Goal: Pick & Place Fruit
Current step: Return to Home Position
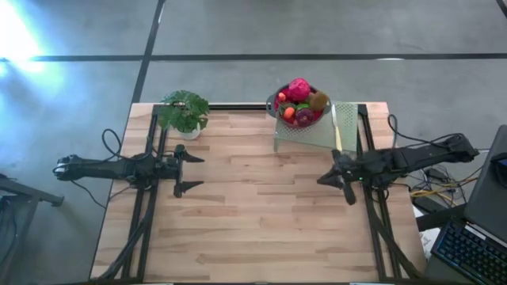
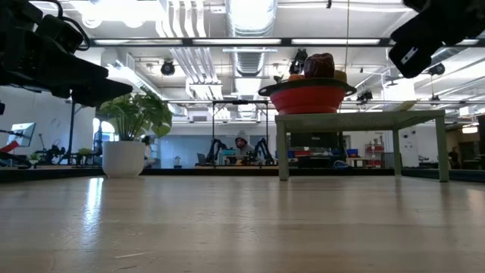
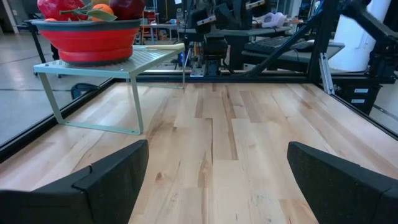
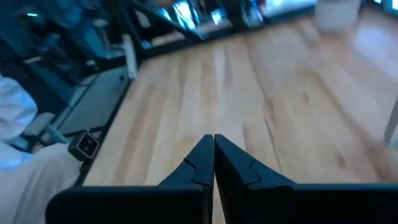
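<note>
The fruit (image 1: 299, 101) is heaped in a red bowl with a dark rim (image 1: 273, 104): a large magenta-red piece (image 1: 299, 89) on top, with brown, orange and green pieces beside it. The bowl stands on a pale green wire rack (image 1: 317, 136) at the table's far edge, right of centre, also seen in the low view (image 2: 307, 97) and the left wrist view (image 3: 87, 40). My left gripper (image 1: 190, 168) (image 3: 217, 149) hovers open over the table's left side, with nothing between its fingers. My right gripper (image 1: 334, 179) (image 4: 214, 155) is shut and empty, just in front of the rack's near right corner.
A leafy potted plant (image 1: 184, 111) stands at the far left corner. A pale-handled knife (image 1: 337, 127) lies on the rack beside the bowl. Bare wooden tabletop (image 1: 261, 206) lies between the arms. A keyboard (image 1: 467, 245) and cables sit off the table's right side.
</note>
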`<state>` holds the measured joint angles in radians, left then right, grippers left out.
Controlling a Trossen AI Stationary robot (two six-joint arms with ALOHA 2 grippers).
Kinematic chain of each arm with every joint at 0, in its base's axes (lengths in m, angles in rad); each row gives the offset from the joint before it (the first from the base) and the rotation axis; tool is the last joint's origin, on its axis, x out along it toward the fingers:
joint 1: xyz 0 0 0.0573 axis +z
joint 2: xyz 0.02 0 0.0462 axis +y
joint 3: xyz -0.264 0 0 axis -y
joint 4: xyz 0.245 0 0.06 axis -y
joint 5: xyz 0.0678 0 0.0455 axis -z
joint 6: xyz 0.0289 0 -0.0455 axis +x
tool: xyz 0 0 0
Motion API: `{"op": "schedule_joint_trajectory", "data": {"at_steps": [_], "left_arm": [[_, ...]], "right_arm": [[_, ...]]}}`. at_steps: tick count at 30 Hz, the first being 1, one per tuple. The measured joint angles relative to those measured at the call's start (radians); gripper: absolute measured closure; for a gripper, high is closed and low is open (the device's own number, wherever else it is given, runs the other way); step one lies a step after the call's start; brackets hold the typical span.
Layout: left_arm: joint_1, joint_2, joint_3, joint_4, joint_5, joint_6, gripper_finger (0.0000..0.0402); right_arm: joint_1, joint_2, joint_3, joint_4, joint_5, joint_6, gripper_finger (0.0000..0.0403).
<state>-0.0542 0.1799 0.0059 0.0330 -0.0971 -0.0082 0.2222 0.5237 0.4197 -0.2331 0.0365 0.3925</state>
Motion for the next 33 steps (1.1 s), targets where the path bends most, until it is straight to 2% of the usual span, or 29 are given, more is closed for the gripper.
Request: {"op": "schedule_joint_trajectory", "data": {"at_steps": [9,16,20,33], "left_arm": [[0.000,0.000,0.000,-0.001,0.000,0.000,0.0014],[0.000,0.000,0.000,-0.002,0.000,0.000,0.0014],[0.000,0.000,0.000,-0.002,0.000,0.000,0.0014],[0.000,0.000,0.000,-0.001,0.000,0.000,0.0014]], "right_arm": [[-0.001,-0.343,-0.156,0.030,0.016,-0.238,0.0394],[-0.001,-0.499,-0.220,0.031,0.038,-0.329,0.0394],[-0.009,-0.524,-0.253,0.029,0.102,-0.345,0.0394],[-0.073,-0.515,-0.328,-0.003,0.065,-0.287,0.0394]]}}
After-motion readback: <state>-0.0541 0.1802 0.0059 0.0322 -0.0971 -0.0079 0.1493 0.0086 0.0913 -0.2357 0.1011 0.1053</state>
